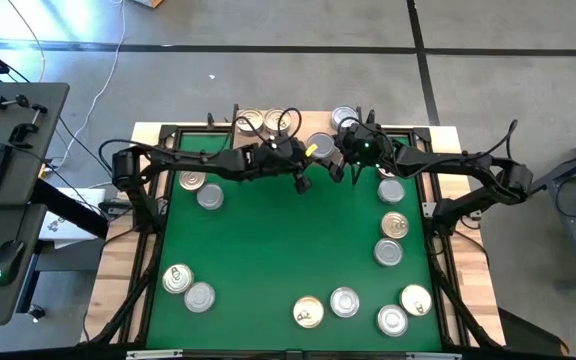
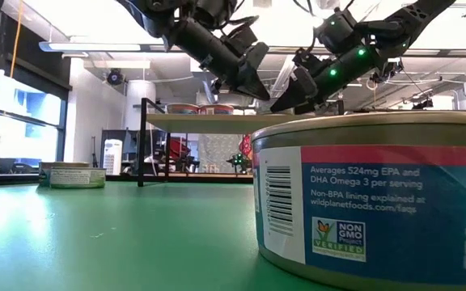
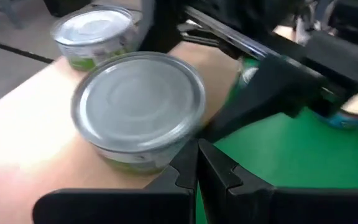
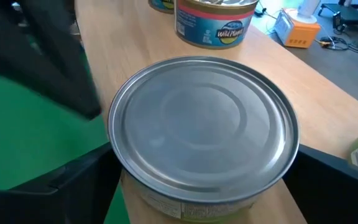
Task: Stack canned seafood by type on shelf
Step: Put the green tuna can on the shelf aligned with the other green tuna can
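Note:
A silver-lidded tin (image 4: 204, 124) with a green label stands flat on the near edge of the light-wood shelf (image 4: 135, 37), also visible in the high view (image 1: 320, 145). My right gripper (image 4: 204, 180) is open, with one finger on each side of this tin, coming from the table's right. My left gripper (image 3: 197, 163) is shut and hovers just off the shelf's near edge (image 1: 302, 184), beside the same tin (image 3: 138, 106) and touching nothing. Three more tins stand on the shelf: two at its left end (image 1: 264, 122) and one green-labelled at its right end (image 4: 216, 22). My right gripper has its fingers (image 4: 86, 180) level on either side of the silver-lidded tin's wall (image 4: 166, 199), which rests on the shelf. I cannot tell whether they touch it.
Several tins lie about the green table (image 1: 268, 240): two at far left (image 1: 200, 190), two at near left (image 1: 188, 287), several along the right and near edges (image 1: 392, 240). One blue-labelled tin (image 2: 379, 194) stands close before the low camera. The table's middle is bare.

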